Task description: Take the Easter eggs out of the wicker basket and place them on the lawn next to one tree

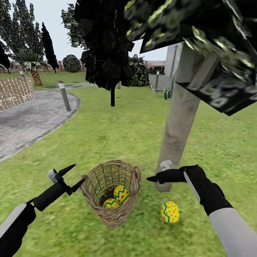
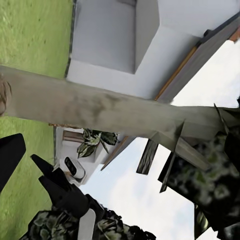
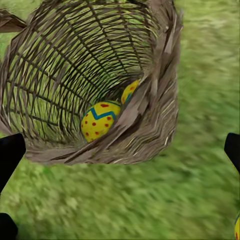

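Note:
The wicker basket (image 1: pixel 93 194) stands on the lawn (image 1: pixel 117 132), tilted a little, with two Easter eggs (image 1: pixel 121 193) (image 1: pixel 111 203) in its bottom. A third egg (image 1: pixel 170 212) lies on the grass right of the basket, close to the foot of the pale tree trunk (image 1: pixel 178 121). My left gripper (image 1: pixel 73 177) hangs open just left of the basket rim, nothing in it. My right gripper (image 1: pixel 156 175) is open and empty between the basket and the trunk. In the right wrist view its fingertips (image 3: pixel 10 155) stand wide apart before the basket (image 3: pixel 150 120) and the eggs (image 3: pixel 100 120).
A grey paved patio (image 1: pixel 32 117) with a short bollard (image 1: pixel 65 95) and a woven bench (image 1: pixel 16 92) lies at the left. A thin dark-trunked tree (image 1: pixel 112 96) stands behind the basket. Low dark foliage (image 1: pixel 214 53) hangs overhead on the right. Open grass stretches beyond.

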Robot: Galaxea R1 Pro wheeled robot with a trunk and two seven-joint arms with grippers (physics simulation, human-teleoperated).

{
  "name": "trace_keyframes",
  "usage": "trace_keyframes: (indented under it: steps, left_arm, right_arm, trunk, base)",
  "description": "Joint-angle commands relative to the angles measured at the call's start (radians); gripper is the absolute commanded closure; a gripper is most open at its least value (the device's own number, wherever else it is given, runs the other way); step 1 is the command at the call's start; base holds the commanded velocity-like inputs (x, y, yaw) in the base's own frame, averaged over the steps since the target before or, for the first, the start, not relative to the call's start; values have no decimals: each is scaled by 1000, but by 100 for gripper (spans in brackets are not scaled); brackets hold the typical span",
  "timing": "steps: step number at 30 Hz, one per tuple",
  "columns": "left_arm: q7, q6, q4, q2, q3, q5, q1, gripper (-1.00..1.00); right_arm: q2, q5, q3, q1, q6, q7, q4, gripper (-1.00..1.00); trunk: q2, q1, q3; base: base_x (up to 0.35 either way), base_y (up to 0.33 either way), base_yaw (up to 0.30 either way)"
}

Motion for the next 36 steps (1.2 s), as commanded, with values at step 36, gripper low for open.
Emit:
trace_keyframes:
  steps: [36]
  left_arm:
    - [-7,3,12,-1,0,-3,-1,-100]
  right_arm:
    - [15,0,3,0,7,3,-2,-100]
  trunk:
    - [0,0,-1]
  base:
    - [88,227,0]
